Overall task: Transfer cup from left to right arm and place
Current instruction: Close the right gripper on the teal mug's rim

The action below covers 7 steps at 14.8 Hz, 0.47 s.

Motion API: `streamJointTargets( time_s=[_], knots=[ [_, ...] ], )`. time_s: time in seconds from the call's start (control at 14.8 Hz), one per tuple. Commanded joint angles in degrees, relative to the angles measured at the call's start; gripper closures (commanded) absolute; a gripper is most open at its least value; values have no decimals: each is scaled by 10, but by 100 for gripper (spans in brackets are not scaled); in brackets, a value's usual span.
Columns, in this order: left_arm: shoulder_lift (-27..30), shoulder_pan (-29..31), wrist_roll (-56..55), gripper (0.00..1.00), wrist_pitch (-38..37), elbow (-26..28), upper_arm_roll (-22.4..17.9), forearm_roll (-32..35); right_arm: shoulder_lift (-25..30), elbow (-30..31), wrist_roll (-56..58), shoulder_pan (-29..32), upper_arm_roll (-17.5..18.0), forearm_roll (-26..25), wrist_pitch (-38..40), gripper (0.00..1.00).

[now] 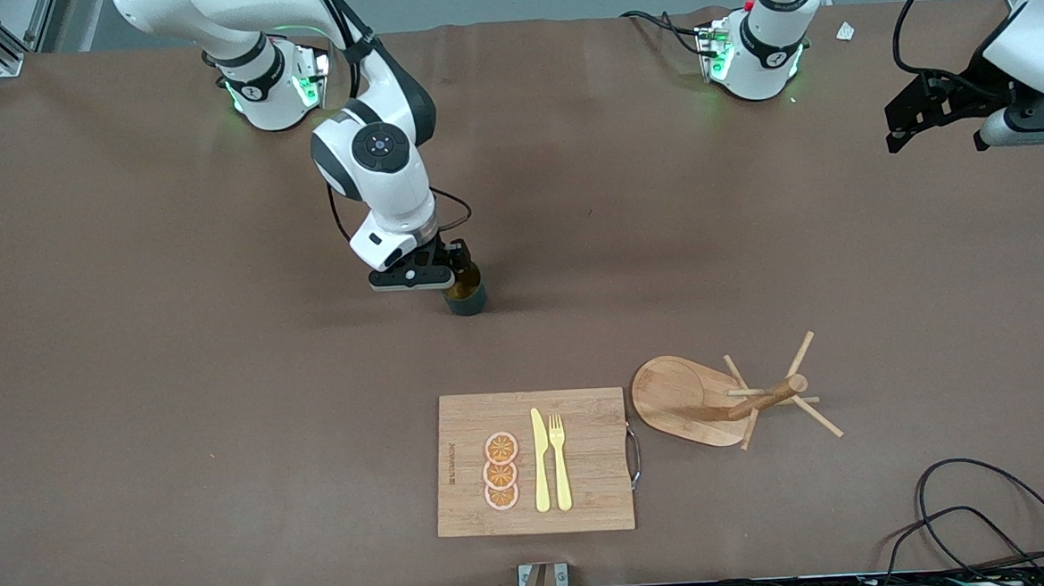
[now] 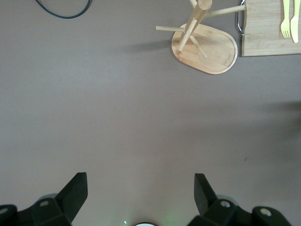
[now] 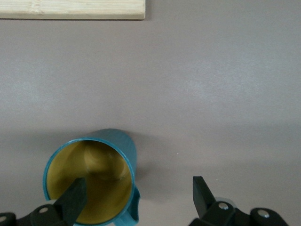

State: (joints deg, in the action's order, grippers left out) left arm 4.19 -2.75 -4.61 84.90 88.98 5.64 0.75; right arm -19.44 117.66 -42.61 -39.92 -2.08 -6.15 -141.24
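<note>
Standing upright, the cup sits farther from the front camera than the cutting board; the right gripper is spread wide above its rim, one finger over the opening, while the left gripper waits open, empty.

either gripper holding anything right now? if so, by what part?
Nothing is held. The right gripper is open at the cup on the table, one finger above its opening. The left gripper is open over bare table.

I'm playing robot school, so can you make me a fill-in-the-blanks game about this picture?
1. The cup stands on the ____.
2. The right claw is open, with one finger ____ the cup.
3. The yellow knife and fork lie on the wooden ____.
4. The left claw is open and holds ____.

Missing words: table; above; board; nothing
</note>
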Motion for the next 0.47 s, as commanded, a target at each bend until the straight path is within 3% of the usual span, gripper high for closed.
streamJointTargets(
  time_s=[0.0,0.41],
  knots=[
    [5,3,9,0,6,3,1,0,-26,-27,-24,-4,-2,-18,0,2],
    [3,2,9,0,7,4,1,0,-53,-38,-24,-4,-3,-18,-4,29]
  ],
)
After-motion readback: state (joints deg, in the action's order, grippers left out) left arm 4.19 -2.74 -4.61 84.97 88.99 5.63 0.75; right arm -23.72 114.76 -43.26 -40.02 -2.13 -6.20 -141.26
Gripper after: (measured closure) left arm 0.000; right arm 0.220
